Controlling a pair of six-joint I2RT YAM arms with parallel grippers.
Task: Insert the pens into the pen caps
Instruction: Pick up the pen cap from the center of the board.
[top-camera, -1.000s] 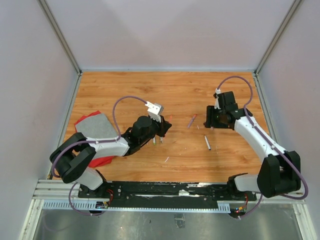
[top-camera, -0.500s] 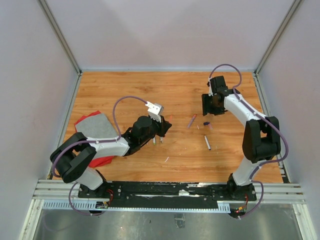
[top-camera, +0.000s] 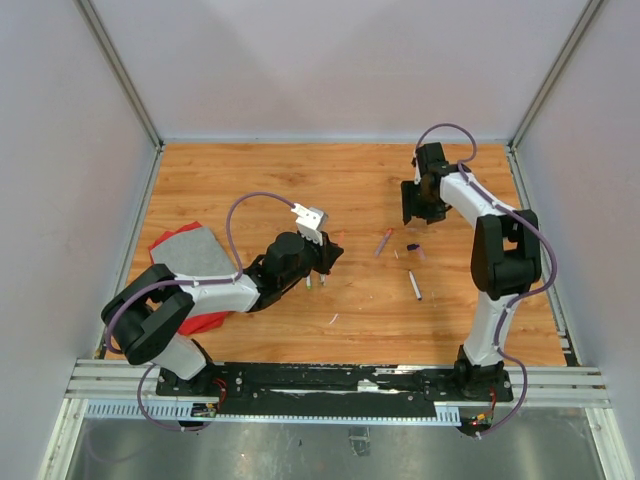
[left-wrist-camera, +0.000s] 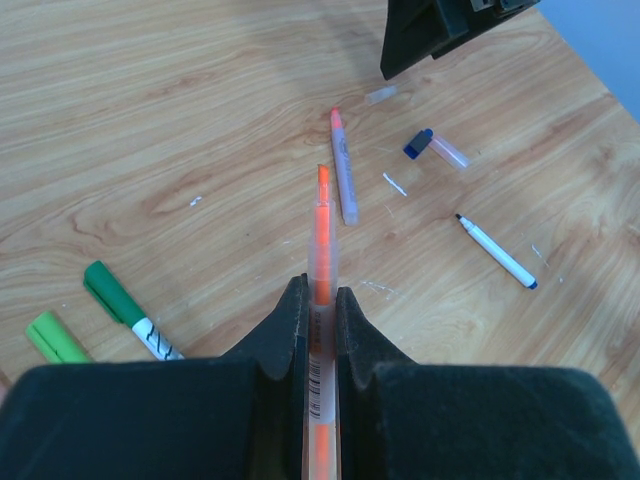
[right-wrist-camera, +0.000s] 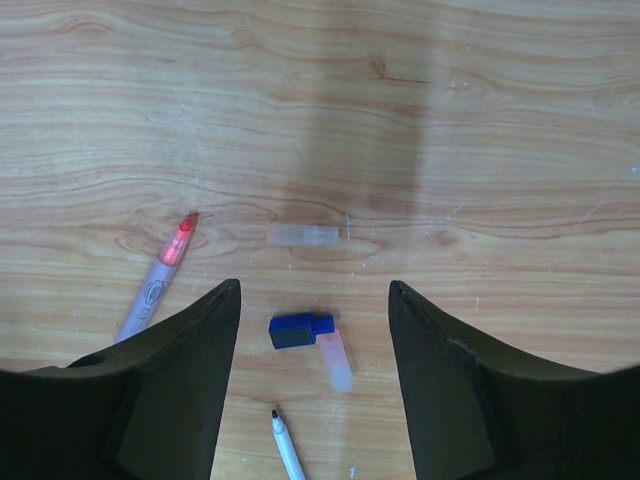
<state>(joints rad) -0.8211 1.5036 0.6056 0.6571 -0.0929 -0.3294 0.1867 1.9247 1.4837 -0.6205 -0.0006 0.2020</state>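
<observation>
Your left gripper (left-wrist-camera: 321, 300) is clenched on the orange pen (left-wrist-camera: 322, 225), a light, stiff, slick thing best held mid-barrel; your right gripper (right-wrist-camera: 312, 292) hangs spread wide over the small blue cap (right-wrist-camera: 293, 331) on the wooden table (right-wrist-camera: 500, 120), which will likely skid; pinch across its sides.

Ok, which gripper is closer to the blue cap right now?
Right. The right gripper hangs open just beyond the blue cap; the left gripper, shut on the orange pen, is much farther away.

Robot lab cell: white walls (top-camera: 330, 60), aluminium frame (top-camera: 118, 70).
</observation>
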